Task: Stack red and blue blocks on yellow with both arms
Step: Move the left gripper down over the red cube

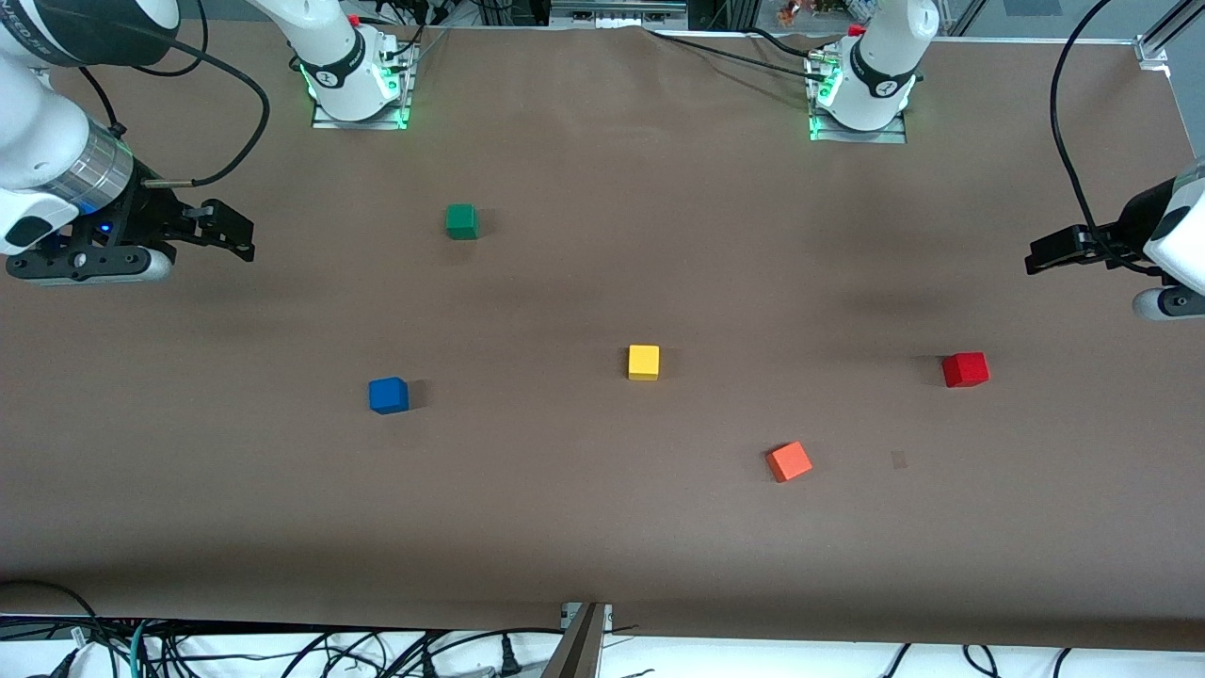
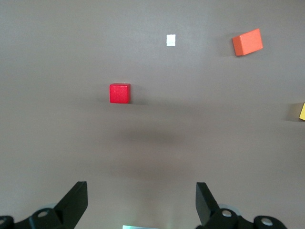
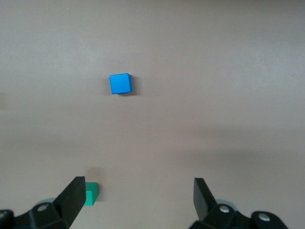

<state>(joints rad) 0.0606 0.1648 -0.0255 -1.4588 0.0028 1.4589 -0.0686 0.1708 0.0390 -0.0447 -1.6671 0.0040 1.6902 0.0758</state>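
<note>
The yellow cube [image 1: 644, 362] sits mid-table; its edge shows in the left wrist view [image 2: 302, 111]. The red cube [image 1: 965, 369] lies toward the left arm's end and shows in the left wrist view [image 2: 119, 93]. The blue cube [image 1: 388, 395] lies toward the right arm's end and shows in the right wrist view [image 3: 120, 83]. My left gripper [image 1: 1040, 254] hangs open and empty above the table at its own end [image 2: 141, 200]. My right gripper [image 1: 235, 231] hangs open and empty above its end of the table [image 3: 138, 198].
A green cube [image 1: 461, 221] lies farther from the front camera than the blue one, also in the right wrist view [image 3: 91, 194]. An orange-red cube [image 1: 789, 461] lies nearer the front camera than the yellow one, also in the left wrist view [image 2: 247, 42]. The arm bases [image 1: 358, 80] stand along the table's back edge.
</note>
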